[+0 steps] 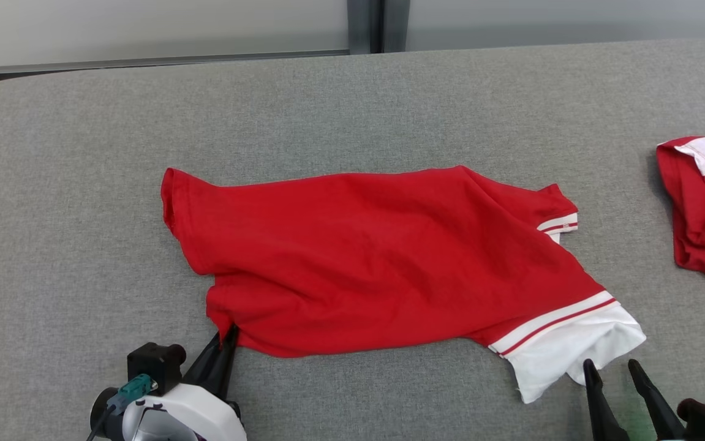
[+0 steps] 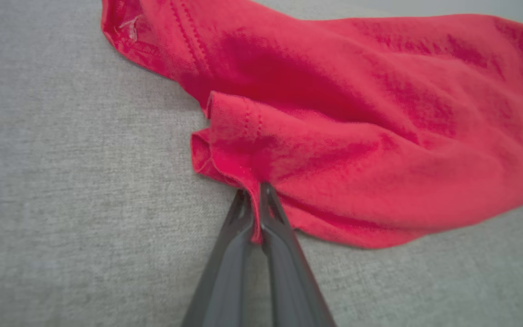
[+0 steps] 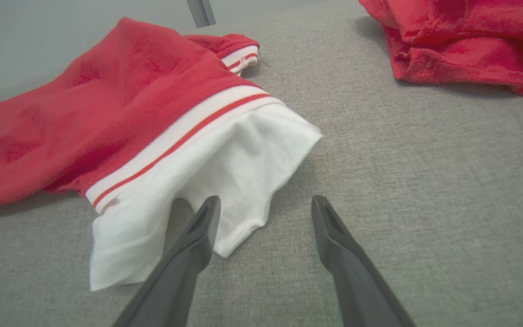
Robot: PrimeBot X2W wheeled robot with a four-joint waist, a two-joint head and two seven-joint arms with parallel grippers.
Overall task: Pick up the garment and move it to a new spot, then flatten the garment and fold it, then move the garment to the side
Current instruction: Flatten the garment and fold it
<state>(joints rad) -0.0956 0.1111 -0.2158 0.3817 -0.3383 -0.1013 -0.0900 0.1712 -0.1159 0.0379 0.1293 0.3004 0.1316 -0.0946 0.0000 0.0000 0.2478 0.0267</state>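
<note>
A: Where was the red shirt (image 1: 377, 257)?
B: Rumpled on the middle of the grey padded table (image 1: 352, 104), white-trimmed end nearest the right gripper (image 1: 611, 365).
A: Grippers?
B: Left gripper (image 2: 254, 188) was pinched tight on the shirt's red hem corner. Right one was spread wide, gripping nothing, fingertips just beside the white end.
A: Count?
B: Two red garments: that shirt, plus a second garment (image 1: 704, 208) bunched at the table's right edge, well apart.

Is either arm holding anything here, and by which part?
The left gripper has its jaws shut on the red garment at a hemmed corner; the right gripper stands open, holding nothing.
</note>
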